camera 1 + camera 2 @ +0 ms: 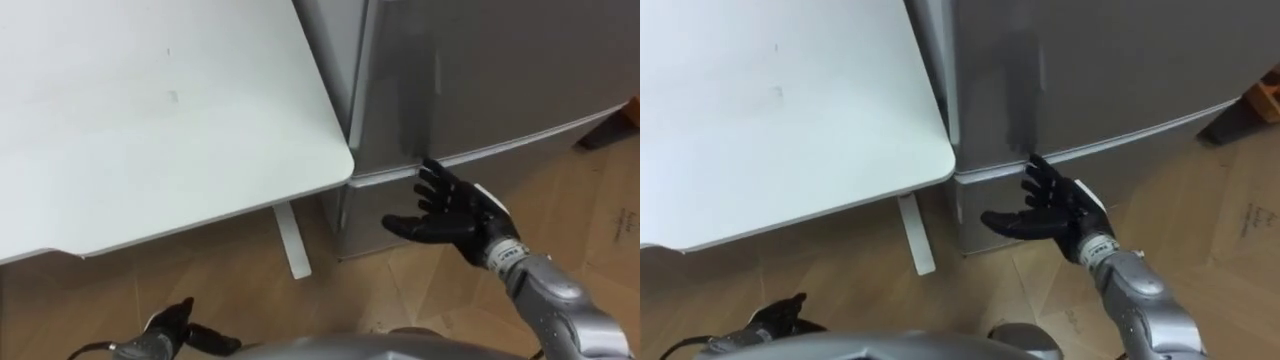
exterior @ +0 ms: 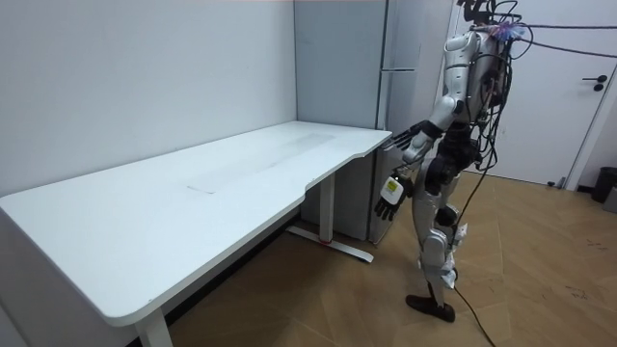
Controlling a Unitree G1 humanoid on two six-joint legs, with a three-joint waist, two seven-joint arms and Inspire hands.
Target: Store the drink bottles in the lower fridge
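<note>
Our right hand hovers, fingers spread and empty, just before the lower fridge door, which is shut. Our left hand hangs relaxed and empty by the white table. We judge that no drinks remain to be loaded.

Table: white top, fills the upper left; its rounded corner sits just beside the fridge.
Table leg: white, stands on the floor below that corner.
Fridge: grey, at upper right; a seam runs across its front between the upper and lower doors.
Right hand: comes in from the lower right, fingers spread and straight, fingertips near the seam at the fridge's left edge; it holds nothing.
Left hand: low at the bottom edge, fingers relaxed, empty.
Floor: wood boards.
</note>
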